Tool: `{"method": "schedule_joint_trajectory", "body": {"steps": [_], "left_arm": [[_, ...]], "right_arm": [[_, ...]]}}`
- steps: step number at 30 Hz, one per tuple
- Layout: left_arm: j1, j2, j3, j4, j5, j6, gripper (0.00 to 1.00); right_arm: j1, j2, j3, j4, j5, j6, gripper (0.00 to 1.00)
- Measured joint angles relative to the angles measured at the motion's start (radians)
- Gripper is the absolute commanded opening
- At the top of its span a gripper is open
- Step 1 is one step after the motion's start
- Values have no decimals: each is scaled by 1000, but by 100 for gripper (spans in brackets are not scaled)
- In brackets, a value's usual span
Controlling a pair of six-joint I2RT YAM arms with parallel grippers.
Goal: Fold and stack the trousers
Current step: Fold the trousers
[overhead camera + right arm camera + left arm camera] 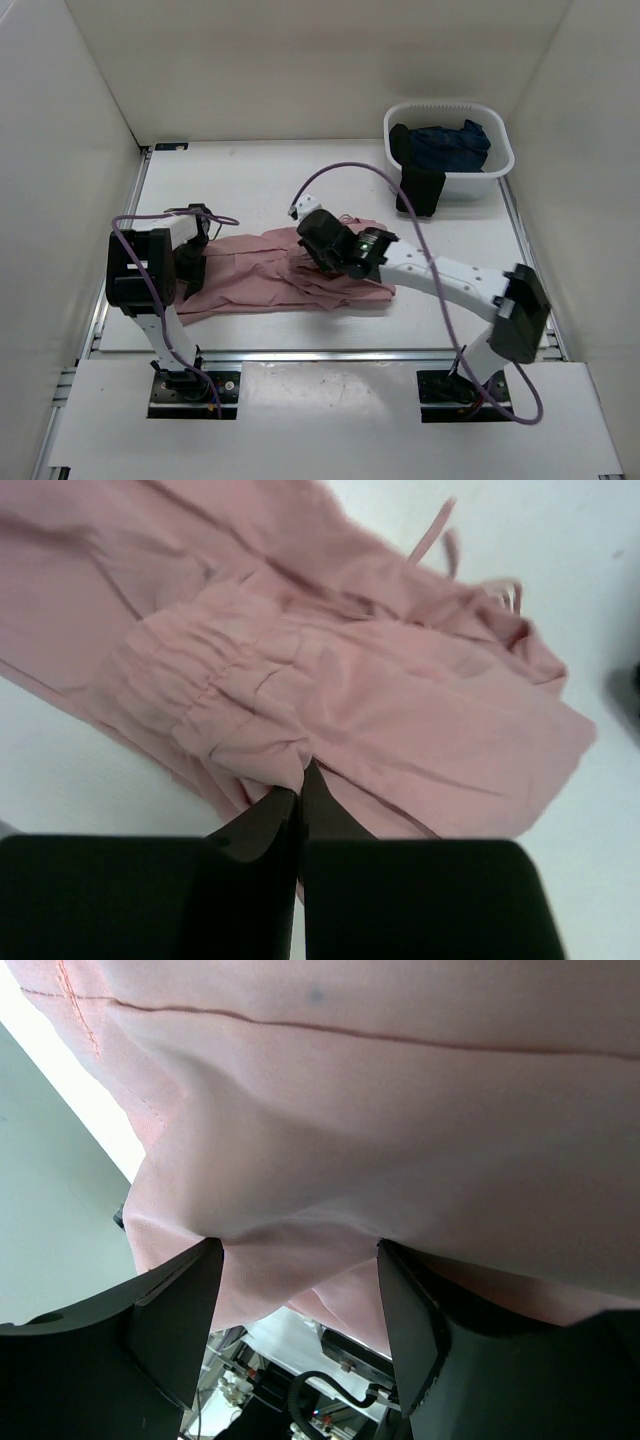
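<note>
I see the white counter (250,170) with the trousers (260,275) spread flat across its middle, reaching toward the left edge. A white basket (500,165) of dark clothes sits in the far right corner. My right gripper (300,795) is pinched tight on the gathered waistband. My left gripper (300,1255) stands wide, with pink cloth sagging between its fingers.

Mid surface (330,180): trousers (260,278) stretched left to right. Left tool (197,245) at their left end, right tool (303,252) on their right half. Far right corner: basket (497,165) with garments (450,145) in it.
</note>
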State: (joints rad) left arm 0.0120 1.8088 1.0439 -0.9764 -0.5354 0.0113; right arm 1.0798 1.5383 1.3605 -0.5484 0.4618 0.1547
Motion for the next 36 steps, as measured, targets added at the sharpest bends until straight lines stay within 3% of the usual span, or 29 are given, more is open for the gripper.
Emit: {"method": "schedule_joint_trajectory", "body": {"steps": [5, 7, 8, 9, 11, 12, 16, 21, 23, 24, 25, 26, 28, 35, 36], "left_arm": [[0, 0, 0, -1, 0, 0, 75], [0, 0, 0, -1, 0, 0, 75], [0, 0, 0, -1, 0, 0, 75], [0, 0, 0, -1, 0, 0, 75], [0, 0, 0, -1, 0, 0, 75], [0, 0, 0, -2, 0, 0, 75], [1, 0, 0, -2, 0, 0, 75], [1, 0, 0, -3, 0, 0, 75], [1, 0, 0, -3, 0, 0, 75], [1, 0, 0, -3, 0, 0, 75], [1, 0, 0, -3, 0, 0, 75], [1, 0, 0, -3, 0, 0, 76], [1, 0, 0, -3, -4, 0, 76], [12, 2, 19, -11, -4, -1, 77], [13, 2, 26, -11, -3, -2, 77]], "right_arm": [[-2, 239, -23, 37, -57, 3, 0], [-2, 339, -19, 36, -82, 2, 6], [-1, 373, -19, 34, -92, 4, 12], [-1, 401, -20, 28, -105, 3, 38], [-2, 410, -20, 24, -112, -1, 72], [-7, 395, -22, 27, -125, -3, 80], [1, 320, -24, 24, -166, 4, 84], [11, 177, -15, 4, -178, 14, 82], [5, 118, -13, 15, -186, 26, 69], [-4, 95, -13, 25, -200, 38, 60], [-18, 79, -16, 42, -214, 53, 33], [-39, 70, -22, 66, -233, 74, 19], [-93, 83, -37, 106, -269, 112, 0], [-224, 404, -23, 126, -369, 191, 0], [-229, 438, -10, 119, -382, 204, 9]]}}
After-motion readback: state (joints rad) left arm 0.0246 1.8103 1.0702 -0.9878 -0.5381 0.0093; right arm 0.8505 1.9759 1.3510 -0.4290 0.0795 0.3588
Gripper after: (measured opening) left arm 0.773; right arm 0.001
